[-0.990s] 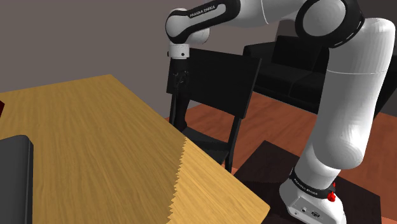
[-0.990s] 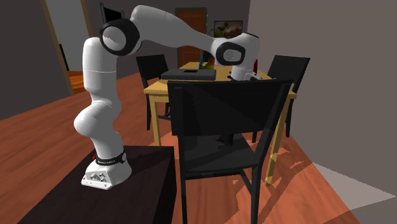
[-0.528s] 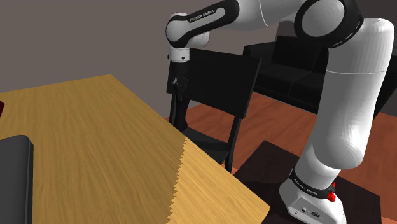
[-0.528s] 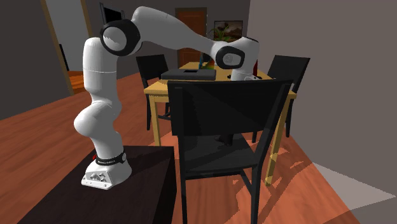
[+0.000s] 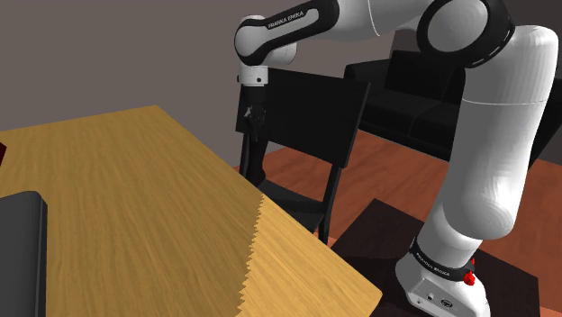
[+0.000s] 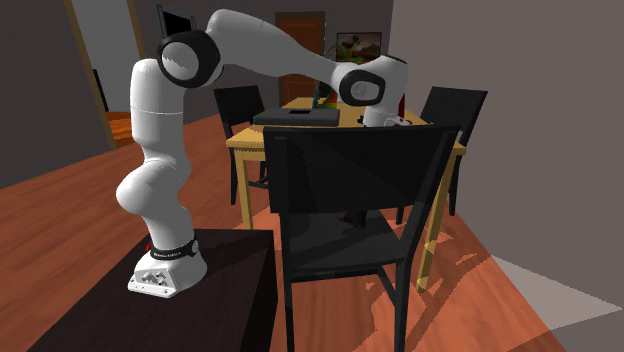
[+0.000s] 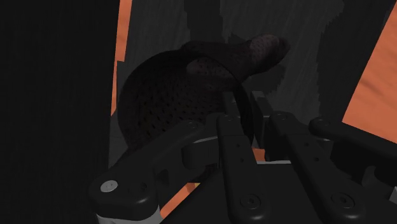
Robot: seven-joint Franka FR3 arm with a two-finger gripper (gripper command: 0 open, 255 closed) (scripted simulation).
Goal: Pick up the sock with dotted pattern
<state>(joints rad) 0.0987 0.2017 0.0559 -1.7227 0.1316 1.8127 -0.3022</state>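
Observation:
In the wrist view a dark sock (image 7: 162, 95) covered in small dots lies bunched on a dark chair surface, with orange floor showing past it. My black gripper (image 7: 248, 107) is shut on the sock's folded edge, both fingers pressed in against the fabric. In the shoulder view the gripper (image 5: 255, 124) hangs in front of the black chair's backrest (image 5: 311, 113), beyond the table's far side; the sock cannot be made out there. The second exterior view has the hand (image 6: 388, 118) dipping behind the same chair's (image 6: 350, 180) backrest.
A wooden table (image 5: 135, 198) takes up the shoulder view's left, with a flat black object (image 5: 18, 252) at its left edge. A dark sofa (image 5: 405, 99) stands behind the chair. More black chairs (image 6: 240, 105) surround the table. The arm's dark stand (image 6: 150, 310) sits on reddish wood floor.
The fingers have gone from open to shut around the sock. The hand dipped slightly toward the chair and has since risen slightly.

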